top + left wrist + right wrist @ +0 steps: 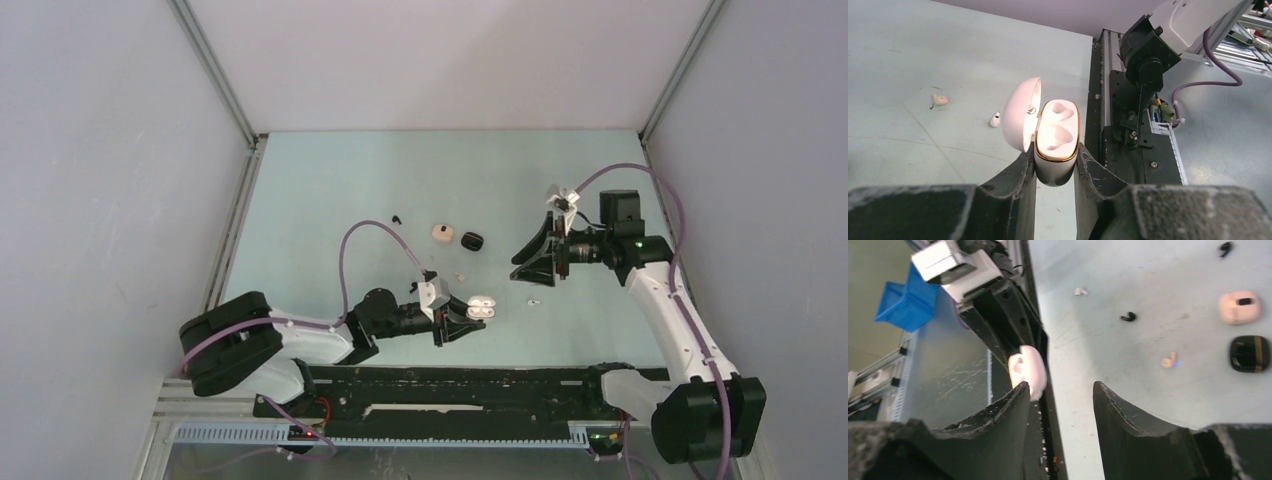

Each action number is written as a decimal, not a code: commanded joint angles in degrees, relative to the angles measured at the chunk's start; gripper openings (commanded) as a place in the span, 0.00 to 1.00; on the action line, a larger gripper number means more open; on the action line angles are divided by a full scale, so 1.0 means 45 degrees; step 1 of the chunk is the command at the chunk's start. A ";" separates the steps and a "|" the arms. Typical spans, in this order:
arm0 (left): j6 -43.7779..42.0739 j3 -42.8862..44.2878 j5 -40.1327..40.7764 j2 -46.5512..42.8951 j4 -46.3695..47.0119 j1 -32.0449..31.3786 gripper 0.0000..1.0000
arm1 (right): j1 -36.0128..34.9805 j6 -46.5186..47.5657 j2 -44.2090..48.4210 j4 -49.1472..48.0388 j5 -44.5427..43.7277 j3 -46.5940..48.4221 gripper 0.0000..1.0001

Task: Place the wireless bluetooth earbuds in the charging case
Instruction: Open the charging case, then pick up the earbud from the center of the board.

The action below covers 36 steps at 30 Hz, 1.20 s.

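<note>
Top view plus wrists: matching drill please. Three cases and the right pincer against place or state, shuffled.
1 white case
2 pink case
3 black case
4 right pincer

a on the table, gold band
b jaws apart, empty
c clamped in the left pincer, lid open
d on the table, small dark mark

Pairs: 1-c, 2-d, 3-a, 4-b

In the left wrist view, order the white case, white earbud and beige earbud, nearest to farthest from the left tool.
1. White case: clamped in the left tool, lid open.
2. White earbud: on the table beside the lid.
3. Beige earbud: farther out, view's left.
</note>
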<state>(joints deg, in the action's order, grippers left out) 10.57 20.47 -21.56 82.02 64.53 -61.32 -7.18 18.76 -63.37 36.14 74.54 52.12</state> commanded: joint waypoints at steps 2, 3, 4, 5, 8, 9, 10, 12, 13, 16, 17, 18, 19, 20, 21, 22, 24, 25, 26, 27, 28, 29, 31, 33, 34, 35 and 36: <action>0.0408 -0.0446 0.0728 -0.1660 0.0113 -0.0065 0.00 | 0.1332 0.2431 0.0524 0.1387 -0.1356 0.0726 0.49; 0.0513 -0.0611 0.0934 -0.1968 0.0022 -0.0065 0.00 | 0.1406 0.3220 0.0555 0.1933 -0.2215 0.0801 0.46; 0.0597 -0.0709 0.1094 -0.2283 -0.0079 -0.0065 0.00 | 0.1418 0.4181 0.0581 0.2448 -0.3038 0.0818 0.44; 0.0642 -0.0822 0.1219 -0.2554 -0.0182 -0.0065 0.00 | 0.1429 0.5155 0.0589 0.3030 -0.3754 0.0806 0.40; 0.0619 -0.1144 0.1453 -0.3117 -0.0457 -0.0065 0.00 | 0.1428 0.6519 0.0352 0.3866 -0.5333 0.0739 0.30; 0.0566 -0.1218 0.1496 -0.3178 -0.0515 -0.0065 0.00 | 0.1438 0.6827 0.0235 0.4013 -0.5613 0.0637 0.28; 0.0504 -0.1308 0.1550 -0.3165 -0.0557 -0.0065 0.00 | 0.1434 0.7031 0.0104 0.4079 -0.5819 0.0544 0.26; 0.0465 -0.1408 0.1628 -0.3068 -0.0517 -0.0065 0.00 | 0.1327 0.7226 -0.0179 0.3938 -0.6230 0.0359 0.23; 0.0506 -0.1468 0.1628 -0.3033 -0.0370 -0.0065 0.00 | 0.1264 0.7260 -0.0422 0.3797 -0.6443 0.0289 0.23; 0.0689 -0.1696 0.1812 -0.3148 0.0056 -0.0084 0.00 | 0.0947 0.7367 -0.1089 0.3307 -0.7218 0.0133 0.21; 0.0714 -0.1770 0.1922 -0.3280 0.0061 -0.0084 0.00 | 0.0846 0.7399 -0.1312 0.3135 -0.7448 0.0110 0.21; 0.0718 -0.1828 0.2013 -0.3406 -0.0013 -0.0099 0.00 | 0.0777 0.7411 -0.1545 0.2952 -0.7640 0.0085 0.20; 0.0708 -0.1848 0.2076 -0.3559 -0.0150 -0.0103 0.00 | 0.0712 0.7412 -0.1755 0.2736 -0.7774 0.0065 0.21; 0.0700 -0.1872 0.2135 -0.3693 -0.0284 -0.0094 0.00 | 0.0675 0.7412 -0.1993 0.2555 -0.7915 0.0060 0.21; 0.0699 -0.1883 0.2167 -0.3773 -0.0391 -0.0103 0.00 | 0.0631 0.7429 -0.2238 0.2360 -0.8057 0.0059 0.21; 0.0716 -0.1906 0.2191 -0.3849 -0.0463 -0.0104 0.00 | 0.0547 0.7458 -0.2469 0.2179 -0.8248 0.0059 0.21; 0.0756 -0.1960 0.2235 -0.3953 -0.0566 -0.0138 0.00 | 0.0268 0.7526 -0.2972 0.1841 -0.8901 0.0044 0.21; 0.0757 -0.2008 0.2248 -0.3993 -0.0580 -0.0159 0.00 | 0.0124 0.7544 -0.3193 0.1638 -0.9262 -0.0004 0.21; 0.0757 -0.2036 0.2308 -0.4023 -0.0594 -0.0179 0.00 | -0.0002 0.7565 -0.3421 0.1444 -0.9615 -0.0042 0.21; 0.0772 -0.2062 0.2320 -0.4041 -0.0591 -0.0199 0.00 | -0.0149 0.7553 -0.3613 0.1246 -0.9966 -0.0115 0.21; 0.0776 -0.2077 0.2332 -0.4061 -0.0603 -0.0201 0.00 | -0.0263 0.7532 -0.3822 0.1080 -1.0291 -0.0131 0.20; 0.0777 -0.2094 0.2323 -0.4108 -0.0619 -0.0228 0.00 | -0.0375 0.7549 -0.4002 0.0962 -1.0549 -0.0146 0.20; 0.0760 -0.2099 0.2312 -0.4203 -0.0747 -0.0250 0.00 | -0.0594 0.7525 -0.4362 0.0748 -1.1002 -0.0199 0.19; 0.0738 -0.2095 0.2350 -0.4298 -0.0866 -0.0260 0.00 | -0.0735 0.7412 -0.4561 0.0437 -1.1344 -0.0329 0.19; 0.0721 -0.2100 0.2367 -0.4332 -0.0900 -0.0260 0.00 | -0.0786 0.7354 -0.4661 0.0334 -1.1457 -0.0349 0.19; 0.0718 -0.2101 0.2374 -0.4365 -0.0920 -0.0260 0.00 | -0.0829 0.7295 -0.4788 0.0256 -1.1539 -0.0370 0.19; 0.0718 -0.2098 0.2390 -0.4392 -0.0927 -0.0275 0.00 | -0.0856 0.7251 -0.4916 0.0192 -1.1628 -0.0381 0.19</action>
<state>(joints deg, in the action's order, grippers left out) 13.56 11.51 -12.08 63.99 59.20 -62.08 -10.39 51.66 -84.14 40.66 26.22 50.63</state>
